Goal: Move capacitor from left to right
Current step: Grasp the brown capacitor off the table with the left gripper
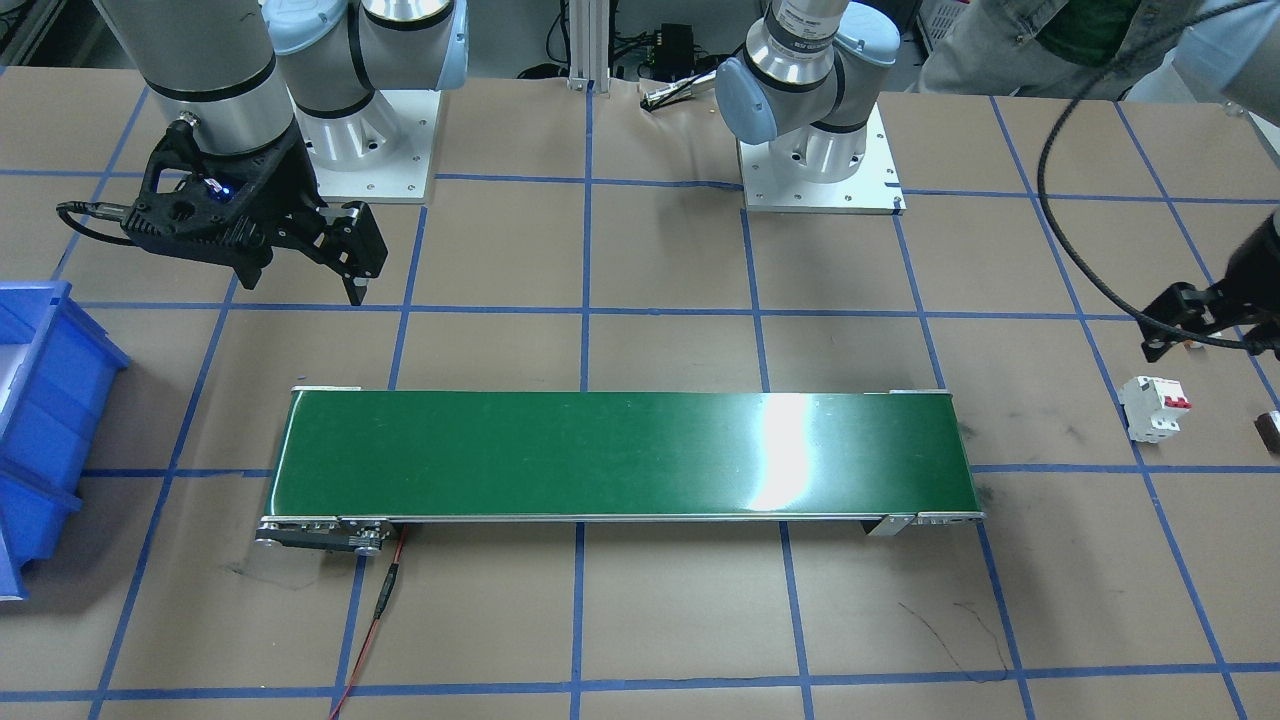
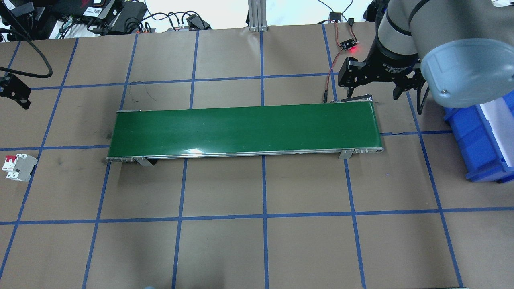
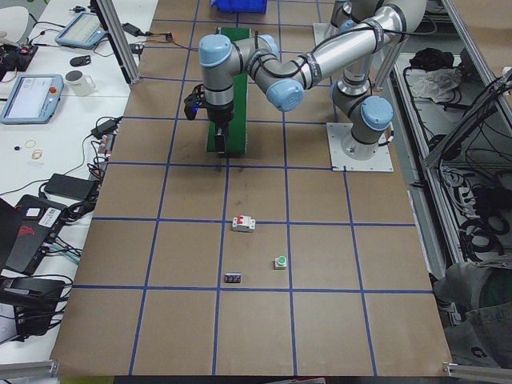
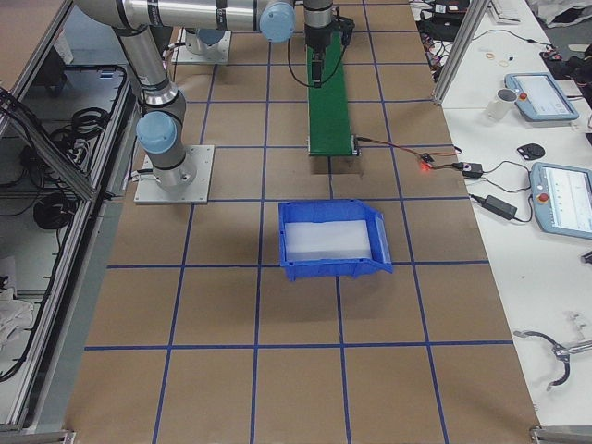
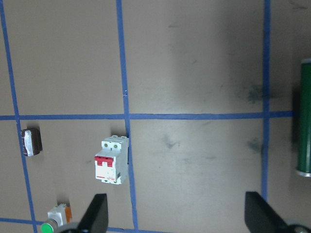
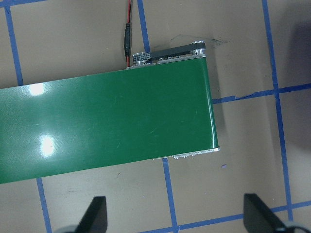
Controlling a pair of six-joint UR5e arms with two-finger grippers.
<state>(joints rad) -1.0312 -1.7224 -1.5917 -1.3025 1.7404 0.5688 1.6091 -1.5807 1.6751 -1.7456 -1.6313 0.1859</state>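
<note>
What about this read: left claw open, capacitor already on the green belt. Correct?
No. The left claw is open, but the capacitor is not on the green belt: it lies on the brown table, apart from the white breaker. The left wrist view shows it.

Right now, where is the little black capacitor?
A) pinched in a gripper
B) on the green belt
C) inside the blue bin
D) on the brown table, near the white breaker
D: the capacitor lies on the brown table, apart from the white breaker and off the green belt.
</note>
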